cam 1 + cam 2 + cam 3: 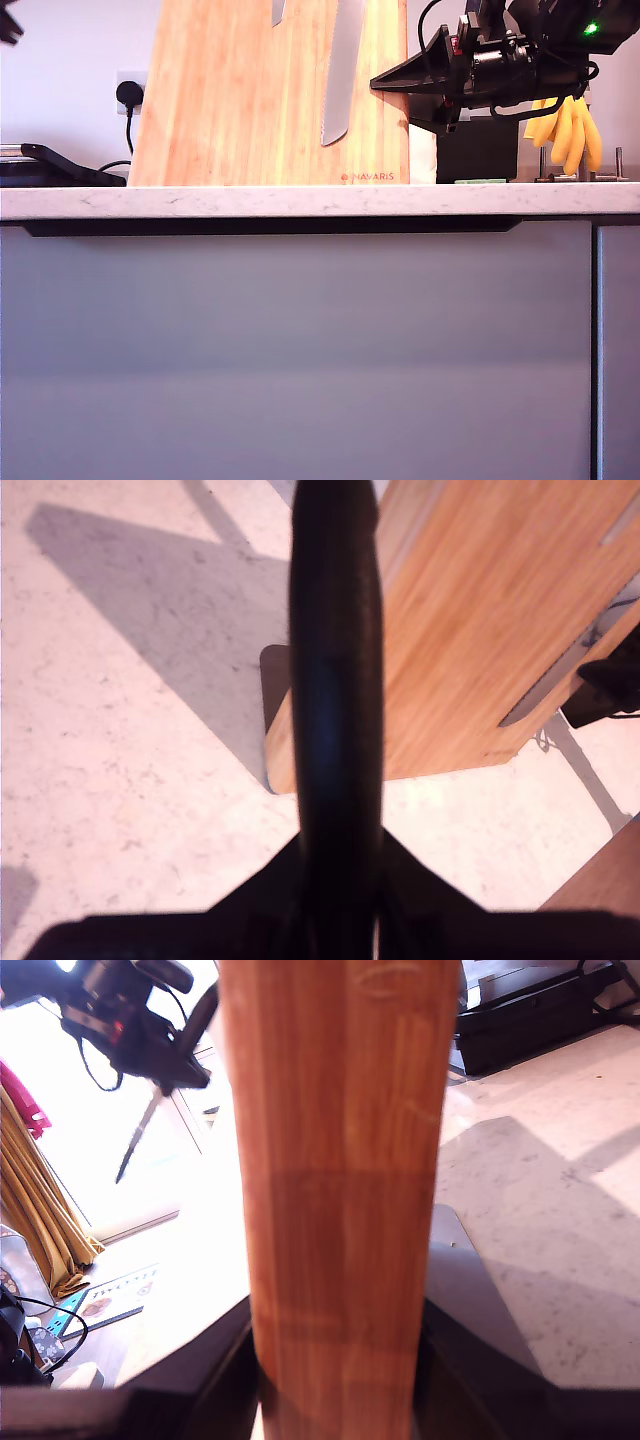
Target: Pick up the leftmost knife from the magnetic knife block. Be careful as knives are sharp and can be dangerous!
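- Magnetic knife block (230,110) face: wide serrated blade (340,70) and smaller blade tip (278,10) stuck on it; bare wood free on half toward exterior view's left.
- Block edge toward exterior view's right: taken by my second gripper (378,82), one finger across face; black box (478,150) and bananas (568,130) crowd behind.
- Off block toward exterior view's left: wall plug (130,95), flat black object (55,165); air above free.
- Away from block: narrow knife (135,1145) hangs from my first gripper (185,1072).
- Counter (300,200) before block bare.

Looking down past a dark handle (336,710) (gripper shut on it) onto the bamboo block (470,630) standing on pale stone countertop (130,780).
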{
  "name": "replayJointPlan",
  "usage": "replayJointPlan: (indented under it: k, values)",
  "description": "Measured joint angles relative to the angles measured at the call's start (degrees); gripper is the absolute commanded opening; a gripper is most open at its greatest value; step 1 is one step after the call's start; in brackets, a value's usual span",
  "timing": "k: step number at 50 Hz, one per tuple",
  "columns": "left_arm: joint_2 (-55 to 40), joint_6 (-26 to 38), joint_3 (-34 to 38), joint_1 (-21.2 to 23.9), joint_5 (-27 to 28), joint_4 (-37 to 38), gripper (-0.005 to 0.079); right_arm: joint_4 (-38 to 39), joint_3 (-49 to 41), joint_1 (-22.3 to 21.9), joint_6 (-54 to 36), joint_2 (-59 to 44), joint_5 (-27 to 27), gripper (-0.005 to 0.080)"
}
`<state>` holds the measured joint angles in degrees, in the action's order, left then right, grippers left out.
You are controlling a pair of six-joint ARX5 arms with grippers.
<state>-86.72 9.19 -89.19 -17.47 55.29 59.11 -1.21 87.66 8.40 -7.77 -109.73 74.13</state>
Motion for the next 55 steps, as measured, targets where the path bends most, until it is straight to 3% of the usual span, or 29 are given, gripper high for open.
replayJointPlan:
  k: [25,40,55]
  values:
    - [0.0,-5.81,12.31,-5.53,9.66,-12.76,-0.0024,-0.74,0.22,0.13,-0.17,0.02,-0.04,-0.001]
    - [0.0,-14.32,15.08,-6.49,7.74,-24.26,-0.0024,-0.96,0.31,0.33,-0.24,0.02,-0.11,-0.001]
    - [0.0,-25.57,15.1,-3.58,2.08,-34.75,-0.0024,-0.96,0.33,0.37,-0.24,0.02,-0.11,-0.001]
